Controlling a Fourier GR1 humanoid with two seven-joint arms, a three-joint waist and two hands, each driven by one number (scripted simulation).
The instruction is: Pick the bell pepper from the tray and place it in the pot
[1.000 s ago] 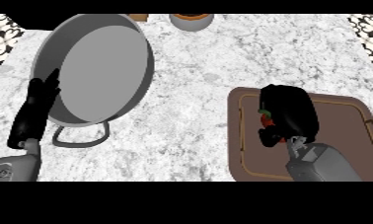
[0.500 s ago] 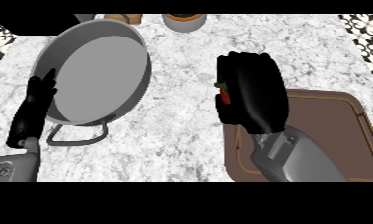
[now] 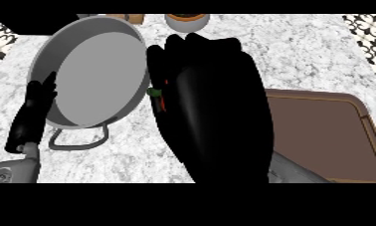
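Right hand (image 3: 217, 115) fingers curl around the red, green-stemmed bell pepper (image 3: 159, 96), mostly hidden. Light, rigid, smooth-skinned; likely best gripped around body. Left hand (image 3: 33, 113) rests open beside the grey metal pot (image 3: 95, 78).

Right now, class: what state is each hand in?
Left hand: open, fingers straight, resting beside the pot.
Right hand: shut on the bell pepper, near the pot's rim.

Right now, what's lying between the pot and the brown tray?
In the head view, the right hand fills that stretch, curled round the bell pepper, over the marble counter between the pot and the tray.
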